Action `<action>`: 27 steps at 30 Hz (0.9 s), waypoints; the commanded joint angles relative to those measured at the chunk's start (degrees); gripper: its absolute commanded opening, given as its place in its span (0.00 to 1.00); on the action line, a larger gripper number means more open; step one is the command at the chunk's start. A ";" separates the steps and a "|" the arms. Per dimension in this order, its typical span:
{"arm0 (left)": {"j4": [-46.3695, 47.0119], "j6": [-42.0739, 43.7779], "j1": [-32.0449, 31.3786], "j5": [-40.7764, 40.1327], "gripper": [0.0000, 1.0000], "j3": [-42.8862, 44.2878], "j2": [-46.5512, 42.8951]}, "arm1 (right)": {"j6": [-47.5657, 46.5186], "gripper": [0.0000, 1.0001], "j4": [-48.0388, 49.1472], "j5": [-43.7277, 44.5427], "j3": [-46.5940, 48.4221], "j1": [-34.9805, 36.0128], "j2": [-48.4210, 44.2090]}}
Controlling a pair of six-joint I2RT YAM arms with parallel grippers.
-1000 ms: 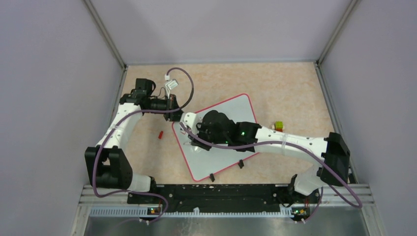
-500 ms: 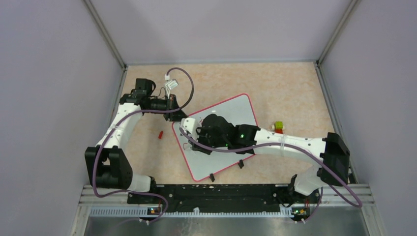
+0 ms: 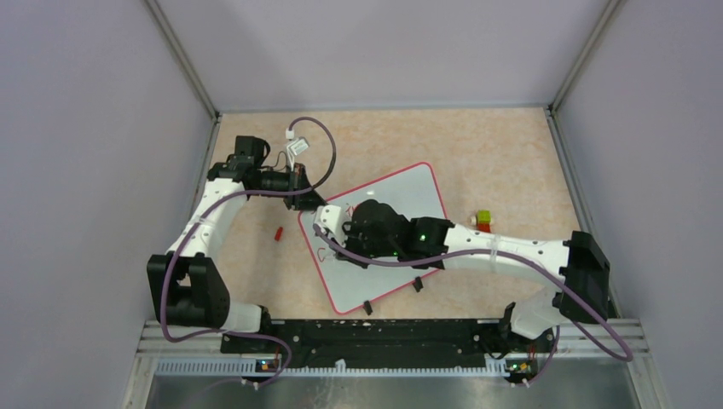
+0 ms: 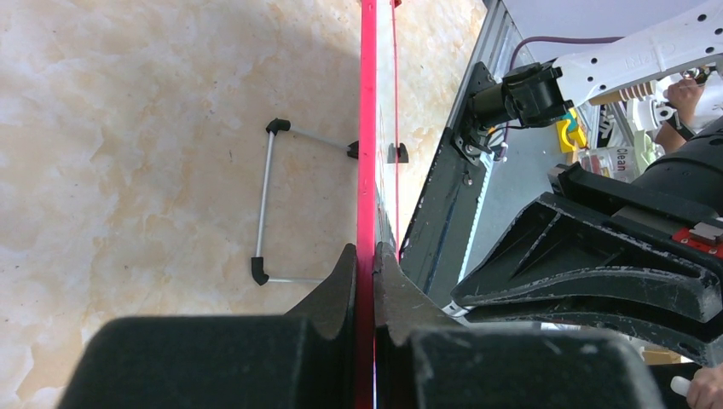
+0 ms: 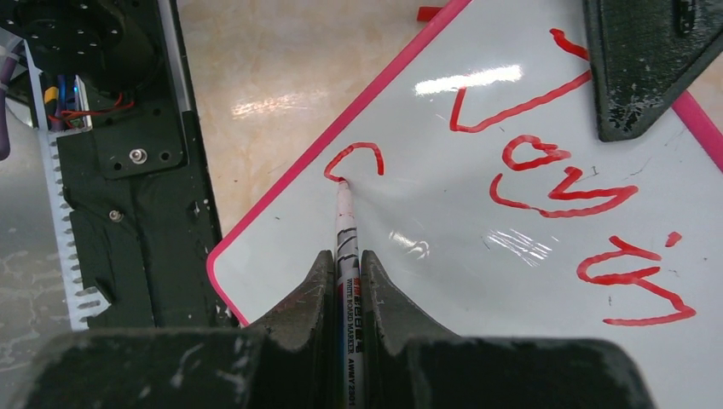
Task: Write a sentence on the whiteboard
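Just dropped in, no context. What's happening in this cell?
The right gripper is shut on a white whiteboard marker. The marker's tip touches the flat white whiteboard with a thin red-pink frame, at one end of a short curved red stroke near a rounded corner. The left gripper is clamped on the board's edge, apparently steadying it. Several red handwritten letters already cover part of the board, and the writing looks unfinished.

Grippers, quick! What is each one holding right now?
Left gripper: closed on the whiteboard edge.
Right gripper: closed on the marker, its tip touching the whiteboard.
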 commanded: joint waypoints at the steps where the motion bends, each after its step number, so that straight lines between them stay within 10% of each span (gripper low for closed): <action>1: 0.35 0.76 0.21 -5.91 0.00 0.42 -0.27 | -0.09 0.00 0.16 5.05 2.34 -1.85 -2.21; 27: 0.19 0.90 0.21 -5.99 0.00 0.61 -0.18 | -1.35 0.00 -1.27 -0.88 1.71 -1.00 -1.21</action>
